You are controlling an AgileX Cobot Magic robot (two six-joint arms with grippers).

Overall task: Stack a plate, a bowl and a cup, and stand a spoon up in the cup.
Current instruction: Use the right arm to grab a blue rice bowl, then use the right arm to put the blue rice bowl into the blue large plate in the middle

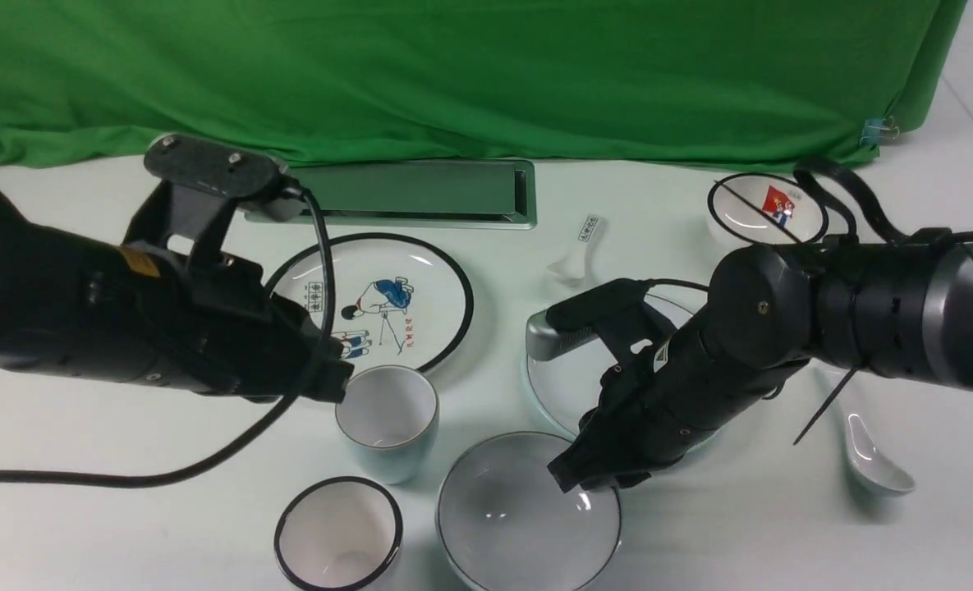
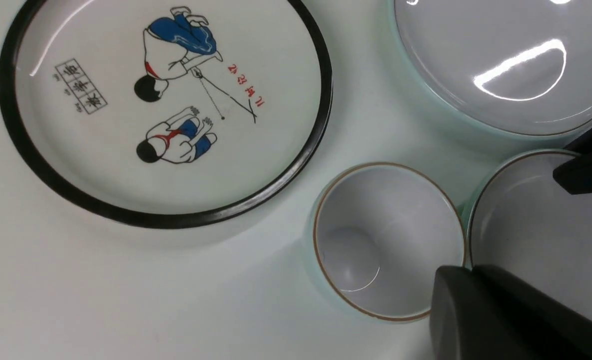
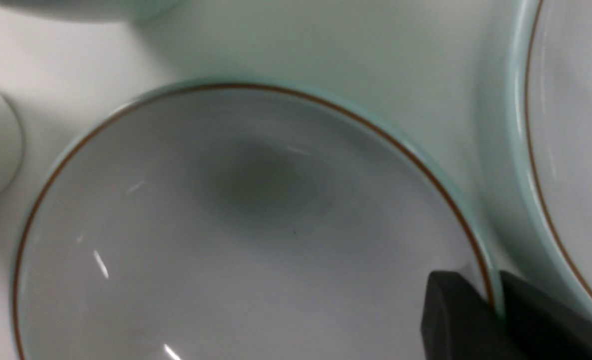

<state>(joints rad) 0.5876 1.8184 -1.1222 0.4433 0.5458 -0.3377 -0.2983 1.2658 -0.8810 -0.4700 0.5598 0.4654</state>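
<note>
The plain plate (image 1: 556, 382) lies right of centre, partly under my right arm. The bowl (image 1: 519, 525) is at the near edge, just in front of the plate. My right gripper (image 1: 589, 480) is shut on the bowl's rim, one finger inside and one outside (image 3: 495, 300). The cup (image 1: 387, 419) stands upright left of the bowl. My left gripper (image 1: 345, 392) is at the cup's left rim; in the left wrist view its fingers (image 2: 455, 290) are shut on nothing above the cup's rim (image 2: 385, 240). The plain spoon (image 1: 872, 460) lies at the right.
A black-rimmed cartoon plate (image 1: 379, 300) lies behind the cup. A black-rimmed white cup (image 1: 338, 533) stands at the near edge. A small black-rimmed bowl with a red picture (image 1: 769, 209) and a marked spoon (image 1: 576, 246) are at the back. A metal slot (image 1: 420, 193) lies before the green cloth.
</note>
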